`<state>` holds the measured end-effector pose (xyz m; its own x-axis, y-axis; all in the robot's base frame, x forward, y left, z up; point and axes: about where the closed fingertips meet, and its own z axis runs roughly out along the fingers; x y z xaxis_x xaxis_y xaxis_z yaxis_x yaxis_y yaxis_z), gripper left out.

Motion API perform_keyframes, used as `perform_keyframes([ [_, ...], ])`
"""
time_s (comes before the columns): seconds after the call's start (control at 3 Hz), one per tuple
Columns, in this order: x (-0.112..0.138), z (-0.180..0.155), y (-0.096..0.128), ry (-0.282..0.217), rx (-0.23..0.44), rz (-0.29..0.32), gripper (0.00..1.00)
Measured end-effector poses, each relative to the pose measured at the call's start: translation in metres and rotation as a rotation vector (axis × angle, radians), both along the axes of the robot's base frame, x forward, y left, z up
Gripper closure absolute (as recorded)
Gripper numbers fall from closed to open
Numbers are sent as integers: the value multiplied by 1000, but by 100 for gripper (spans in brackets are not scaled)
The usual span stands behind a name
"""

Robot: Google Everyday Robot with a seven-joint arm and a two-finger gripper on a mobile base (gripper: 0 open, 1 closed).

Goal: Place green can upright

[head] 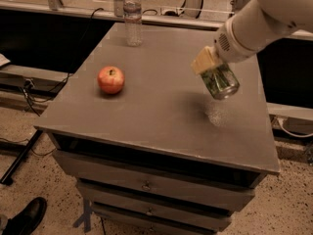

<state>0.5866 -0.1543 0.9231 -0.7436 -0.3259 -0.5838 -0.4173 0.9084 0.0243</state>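
Green aluminium drink can [221, 81]: in the air over the right half of the table, not touching the top. It is tilted, with its silver end facing down and toward the camera.

Nearest, bottom left: toe of a black leather shoe [25, 217] on the speckled floor.

Next: stacked grey metal drawers [146, 186] under the grey flat-topped table [146, 121], with small pulls at the middle.

Mid-table, left: round red-orange apple [111, 79], resting on the top, well apart from the can.

Mid-table, right: a soft shadow and a pale glint on the top below the can. The two-finger gripper [215, 73] hangs above this spot at the end of a thick white arm [264, 18] that comes in from the upper right. It is clamped on the can's side, and one tan finger pad [204, 60] presses the can's upper left flank. The other finger is hidden behind the can.

Far edge: clear plastic water bottle [132, 14], upright, near the back left corner.

Beyond: dark ledge with cables.
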Motion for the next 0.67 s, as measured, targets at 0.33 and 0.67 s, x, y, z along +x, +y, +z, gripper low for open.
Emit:
perform_keyframes([
  [0.33,26,21,22,-91,152,130,100],
  [0.67,32,28,30,-173,297,251,100],
])
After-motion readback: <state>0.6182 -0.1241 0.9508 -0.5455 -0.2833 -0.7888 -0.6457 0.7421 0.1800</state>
